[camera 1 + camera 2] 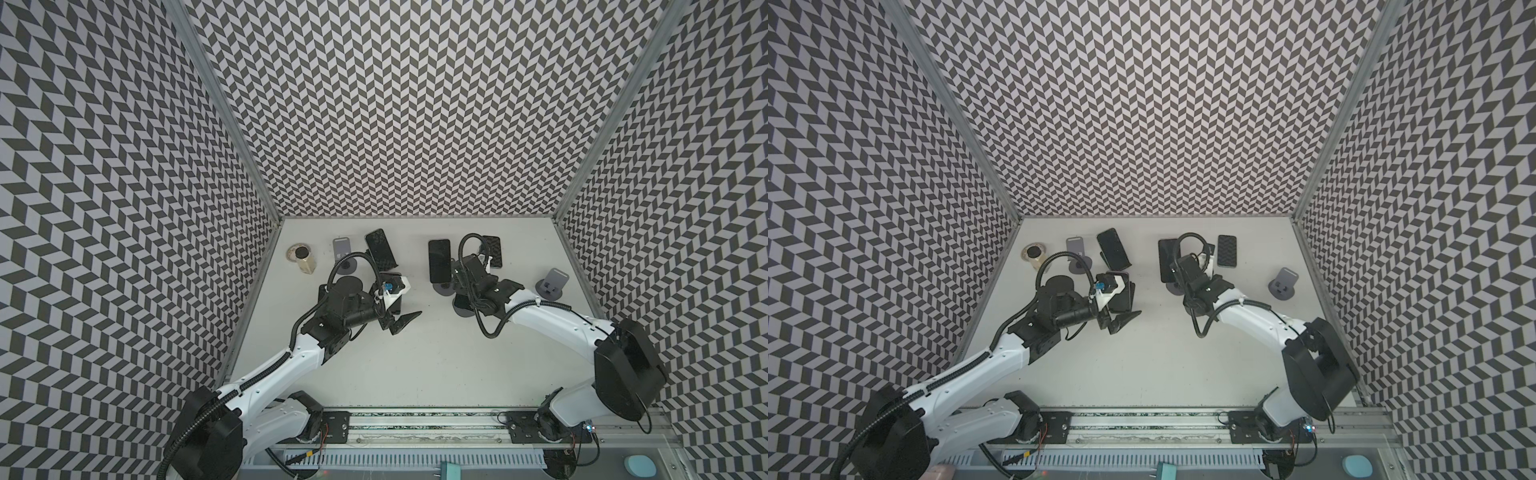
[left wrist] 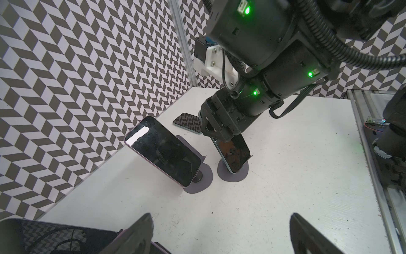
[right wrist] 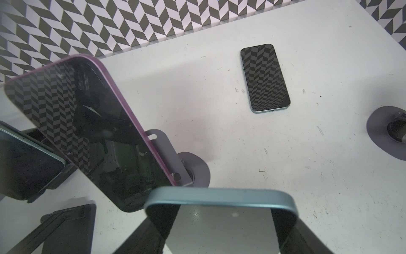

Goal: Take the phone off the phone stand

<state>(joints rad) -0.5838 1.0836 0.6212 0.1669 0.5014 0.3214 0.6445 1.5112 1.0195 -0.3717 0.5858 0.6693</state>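
My right gripper [image 2: 222,137] is shut on the top edge of a teal-rimmed phone [image 2: 234,154], which leans on a grey phone stand with a round base [image 2: 232,177]. In the right wrist view the phone's teal rim [image 3: 219,196] spans the space between both fingers [image 3: 162,222]. In the top right view the wrist hides this phone; only the stand's base [image 1: 463,311] shows. My left gripper [image 1: 400,324] [image 2: 222,235] hovers open over bare table, holding nothing.
Beside it a purple-rimmed phone [image 2: 162,151] [image 3: 87,132] leans on its own stand. One phone [image 3: 264,78] lies flat at the back. An empty stand [image 1: 550,282] is at the right. At the left are another phone on a stand [image 1: 380,249], an empty stand [image 1: 343,248] and a jar [image 1: 301,258].
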